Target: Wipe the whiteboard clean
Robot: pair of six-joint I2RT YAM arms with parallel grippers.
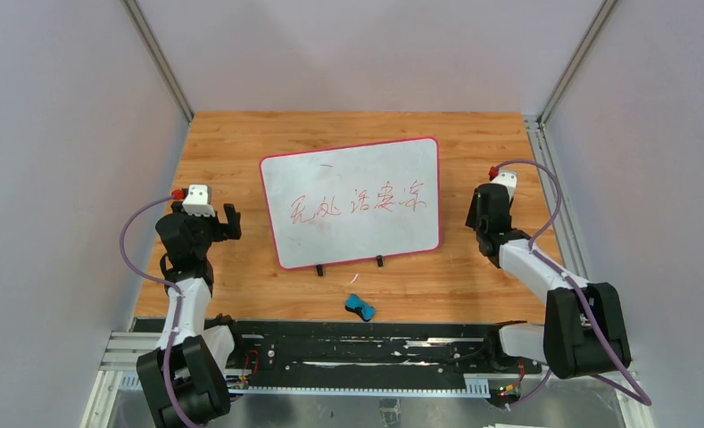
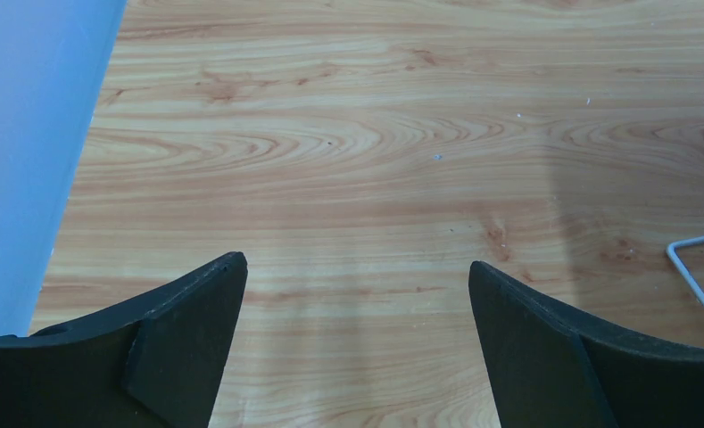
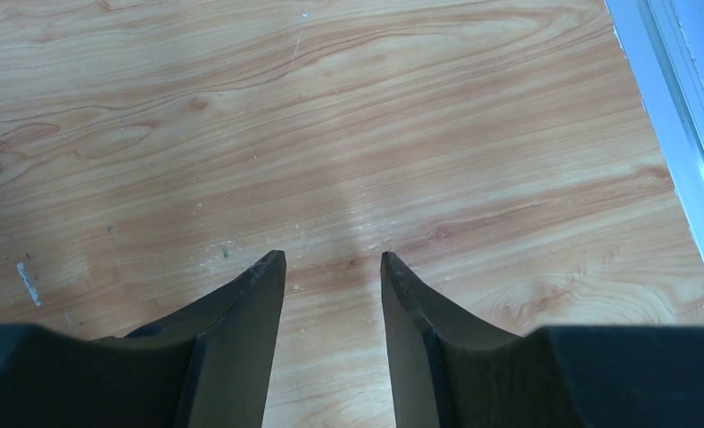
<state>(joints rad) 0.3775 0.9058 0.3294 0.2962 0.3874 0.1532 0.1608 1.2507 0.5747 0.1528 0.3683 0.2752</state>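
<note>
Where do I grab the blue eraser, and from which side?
Probably across the narrow middle of the blue eraser, coming straight down from above: it lies flat and slanted on the table, so turn the jaws across its length.

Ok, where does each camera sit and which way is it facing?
Top external: above and behind the robot, looking down at the table, whiteboard and blue eraser; left arm and right arm show.
Left wrist: on the left arm, facing down at bare wood; open left gripper at bottom.
Right wrist: on the right arm, down at wood by the edge rail; right gripper, part open.
Shared: all three see the wooden table.
</note>
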